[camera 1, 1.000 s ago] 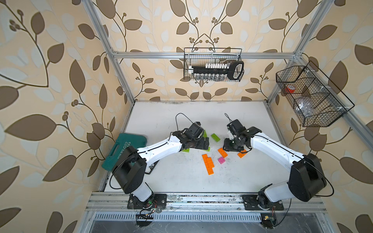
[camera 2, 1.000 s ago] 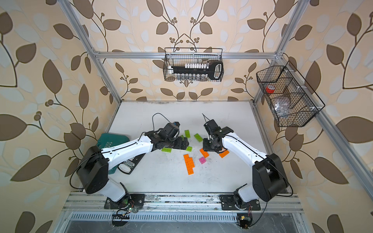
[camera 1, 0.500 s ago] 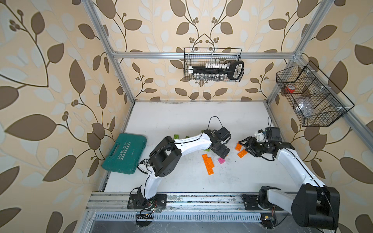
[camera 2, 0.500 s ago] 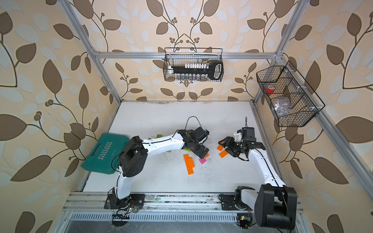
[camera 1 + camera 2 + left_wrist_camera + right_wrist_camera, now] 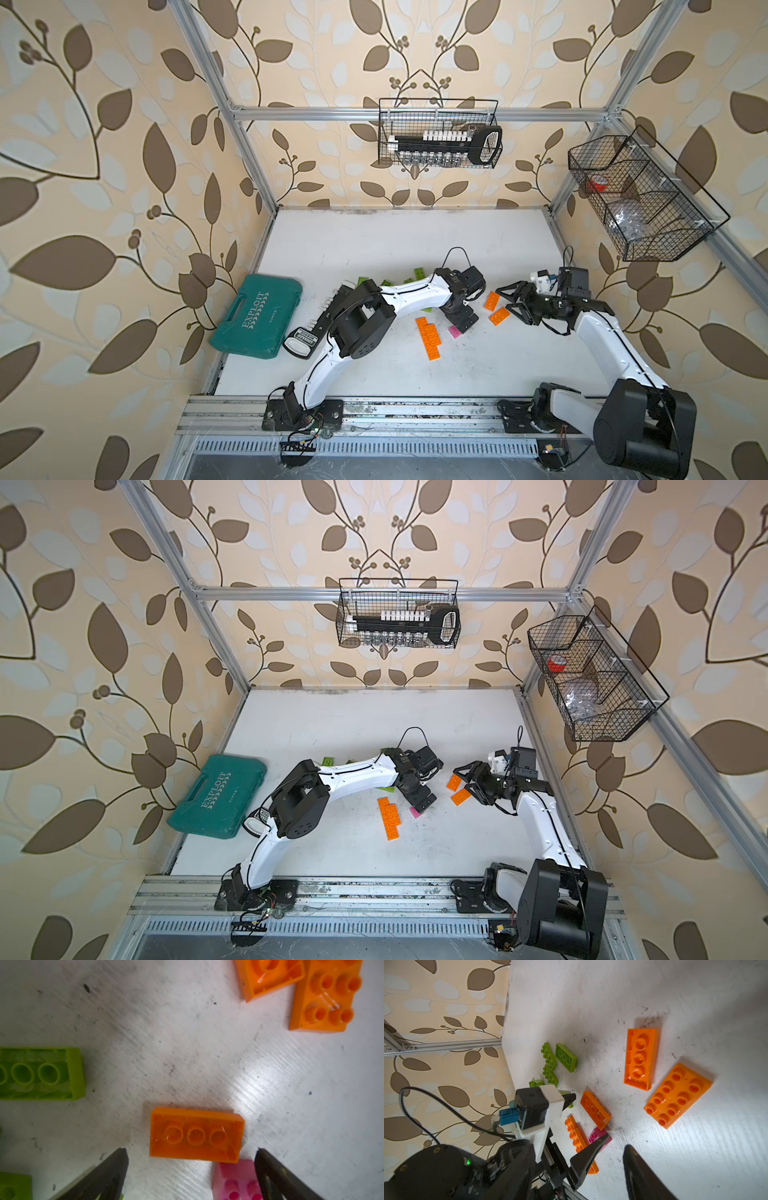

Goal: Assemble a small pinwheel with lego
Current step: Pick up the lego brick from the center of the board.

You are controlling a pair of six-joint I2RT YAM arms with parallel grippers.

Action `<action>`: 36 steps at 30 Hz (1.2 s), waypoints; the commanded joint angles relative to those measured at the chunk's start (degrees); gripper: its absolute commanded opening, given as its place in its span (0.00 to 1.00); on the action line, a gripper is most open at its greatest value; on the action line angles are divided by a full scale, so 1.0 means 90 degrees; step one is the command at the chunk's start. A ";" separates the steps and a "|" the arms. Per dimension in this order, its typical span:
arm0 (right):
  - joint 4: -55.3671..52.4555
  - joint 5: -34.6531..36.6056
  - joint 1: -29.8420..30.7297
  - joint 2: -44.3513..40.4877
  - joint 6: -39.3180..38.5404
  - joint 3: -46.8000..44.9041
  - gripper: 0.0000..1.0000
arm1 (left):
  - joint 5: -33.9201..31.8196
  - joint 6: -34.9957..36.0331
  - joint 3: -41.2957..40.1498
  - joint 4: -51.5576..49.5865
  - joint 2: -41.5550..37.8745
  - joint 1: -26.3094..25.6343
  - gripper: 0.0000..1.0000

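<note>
Far left: teal case (image 5: 255, 316), not part of the build. Next: lime-green bricks (image 5: 419, 274), loose on the tabletop (image 5: 395, 245), some studs up, at least one hollow side up. Centre: left gripper (image 5: 191, 1154) sits low, jaws wide apart, clamping nothing. An orange brick (image 5: 196, 1135) lies flat, hollow side up, just ahead of the tips, with the pink brick (image 5: 234, 1180) just beside it and the joined orange strip (image 5: 428, 337) near. Right: orange pair (image 5: 499, 316), loose, one studs up and one inverted. Right gripper (image 5: 616, 1141) is near them, jaws apart, empty. Handling (est.): bricks light, rigid, glossy, so prob. slippery; low profile. Rec. grip: across the long side walls at mid-length, tips down at tabletop level. Avoid corners, since the brick may pivot or squirt out.
</note>
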 commanded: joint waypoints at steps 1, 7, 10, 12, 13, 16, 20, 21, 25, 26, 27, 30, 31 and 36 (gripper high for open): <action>-0.0017 -0.0073 -0.0019 -0.0104 -0.0009 -0.0121 0.63 | -0.0003 0.0092 0.0280 -0.0189 0.0113 -0.0041 0.92; -0.0145 -0.0015 -0.0019 -0.0114 -0.0125 -0.0090 0.63 | 0.0075 0.0050 0.0396 -0.0189 0.0248 -0.0056 0.88; -0.0206 0.0052 -0.0019 -0.0178 -0.0179 -0.0091 0.63 | 0.0065 0.0030 0.0405 -0.0158 0.0308 -0.0056 0.88; -0.0232 0.0072 -0.0020 -0.0173 -0.0211 -0.0081 0.62 | 0.0070 0.0015 0.0452 -0.0171 0.0363 -0.0056 0.87; -0.0252 0.0074 -0.0019 -0.0170 -0.0223 -0.0081 0.62 | 0.0087 0.0019 0.0472 -0.0181 0.0386 -0.0059 0.86; -0.0287 0.0102 -0.0024 -0.0192 -0.0243 -0.0100 0.61 | 0.0143 0.0005 0.0502 -0.0218 0.0409 -0.0075 0.79; -0.0323 0.0280 -0.0019 -0.0170 -0.0272 -0.0130 0.60 | 0.0150 -0.0021 0.0388 -0.0162 0.0341 -0.0076 0.69; -0.0343 0.0351 -0.0019 -0.0147 -0.0287 -0.0125 0.60 | 0.0152 -0.0034 0.0359 -0.0138 0.0315 -0.0075 0.68; -0.0609 0.0900 -0.0019 -0.0090 -0.0302 -0.0091 0.60 | 0.0114 -0.0128 0.0261 -0.0089 0.0112 -0.0076 0.62; -0.0688 0.1069 -0.0019 -0.0093 -0.0293 -0.0074 0.60 | 0.0049 -0.0190 0.0179 0.0002 -0.0037 -0.0073 0.60; -0.0748 0.1203 -0.0020 -0.0102 -0.0273 -0.0054 0.61 | -0.0023 -0.0257 0.0078 0.0138 -0.0236 -0.0061 0.59; -0.0685 0.1276 -0.0010 -0.0170 -0.0206 0.0019 0.64 | -0.0050 -0.0454 -0.0089 0.0388 -0.0847 0.0080 0.54; -0.0593 0.1211 0.0014 -0.0186 -0.0177 0.0066 0.66 | 0.0033 -0.0545 -0.0168 0.0502 -0.1094 0.0174 0.53; -0.0275 0.0802 0.0475 -0.0061 0.0101 0.0601 0.74 | 0.1083 -0.1025 -0.0967 0.1494 -0.2487 0.0888 0.41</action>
